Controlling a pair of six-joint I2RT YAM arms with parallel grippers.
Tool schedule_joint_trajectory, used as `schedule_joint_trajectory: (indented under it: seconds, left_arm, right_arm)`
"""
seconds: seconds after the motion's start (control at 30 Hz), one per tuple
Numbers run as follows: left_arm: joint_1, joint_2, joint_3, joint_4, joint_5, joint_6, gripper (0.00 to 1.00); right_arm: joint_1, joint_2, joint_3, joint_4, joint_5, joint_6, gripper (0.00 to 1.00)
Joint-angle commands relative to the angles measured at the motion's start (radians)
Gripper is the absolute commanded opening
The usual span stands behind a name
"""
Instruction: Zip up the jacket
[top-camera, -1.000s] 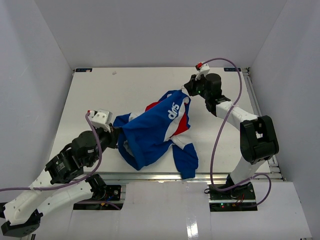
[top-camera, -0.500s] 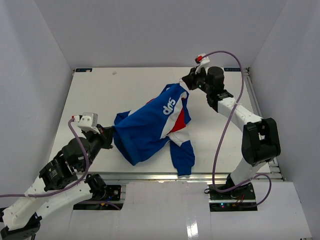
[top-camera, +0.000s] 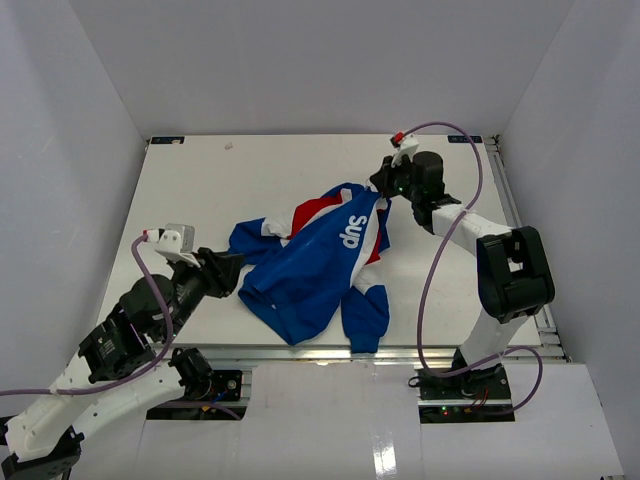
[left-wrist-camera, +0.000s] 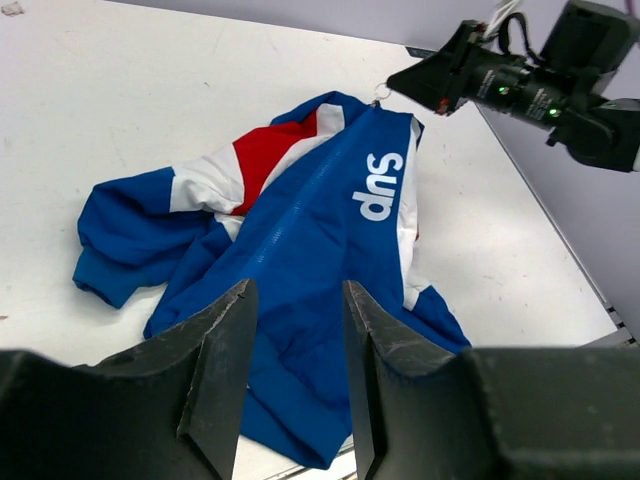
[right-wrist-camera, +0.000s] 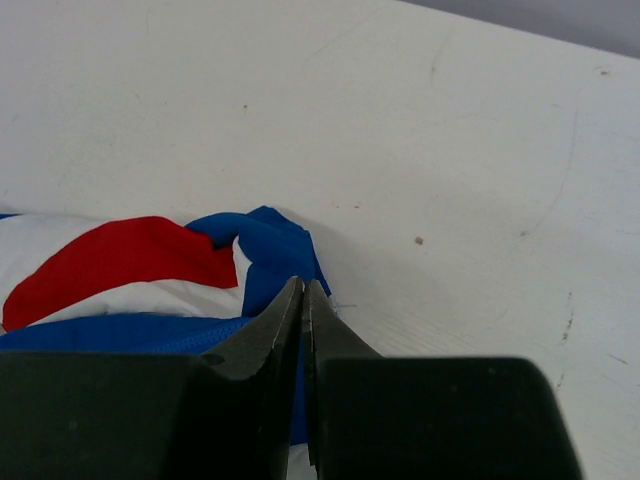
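jacket (top-camera: 318, 268) lies rumpled mid-table (top-camera: 220, 180). right gripper (right-wrist-camera: 303, 287) is pinched tight on its 1 o'clock corner. left gripper (left-wrist-camera: 297, 292) sits at its 9 o'clock edge, jaws part open, gripping nothing.

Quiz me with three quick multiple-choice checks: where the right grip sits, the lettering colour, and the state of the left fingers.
1. Where do the right fingers meet the jacket?
A) its far tip
B) its near hem
C) a sleeve cuff

2. What colour is the "Sup" lettering?
A) red
B) white
C) black

3. How are the left fingers set?
A) pressed shut
B) apart
C) out of view

Answers:
1 A: the top view shows them pinched at the jacket's far tip.
2 B: the letters are white on blue.
3 B: the left wrist view shows blue fabric through the gap between them.
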Motion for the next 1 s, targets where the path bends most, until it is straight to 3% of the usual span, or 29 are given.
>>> schedule_joint_trajectory:
  seconds: [0.0, 0.1, 0.17, 0.23, 0.4, 0.57, 0.7, 0.77, 0.97]
  left_arm:
    - [0.001, 0.038, -0.023, 0.082, 0.024, -0.004, 0.51]
    - [0.003, 0.084, -0.073, 0.19, 0.068, 0.006, 0.53]
    - [0.003, 0.152, -0.113, 0.269, 0.085, 0.0, 0.53]
    - [0.003, 0.223, -0.14, 0.327, 0.111, -0.005, 0.54]
    - [0.003, 0.349, -0.205, 0.48, 0.228, 0.005, 0.54]
    - [0.033, 0.497, -0.269, 0.631, 0.341, 0.014, 0.56]
    - [0.182, 0.619, -0.306, 0.791, 0.662, -0.011, 0.55]
    - [0.24, 0.638, -0.343, 0.863, 0.743, -0.018, 0.55]
    - [0.266, 0.623, -0.349, 0.841, 0.721, 0.009, 0.55]
  right_arm:
    - [0.013, 0.041, 0.035, 0.001, -0.028, -0.007, 0.18]
    - [0.013, 0.043, 0.066, -0.045, -0.038, 0.003, 0.46]
    - [0.012, 0.022, 0.059, -0.069, -0.006, 0.023, 0.74]
    - [0.013, -0.02, 0.034, -0.091, 0.028, 0.044, 0.85]
    - [0.014, -0.164, -0.066, -0.137, 0.148, 0.073, 0.89]
    - [0.049, -0.343, -0.239, -0.165, 0.128, 0.127, 0.88]
    - [0.187, -0.47, -0.404, -0.146, 0.216, 0.129, 0.87]
    - [0.247, -0.532, -0.5, -0.124, 0.252, 0.149, 0.86]
    - [0.394, -0.686, -0.752, -0.116, 0.437, 0.217, 0.8]
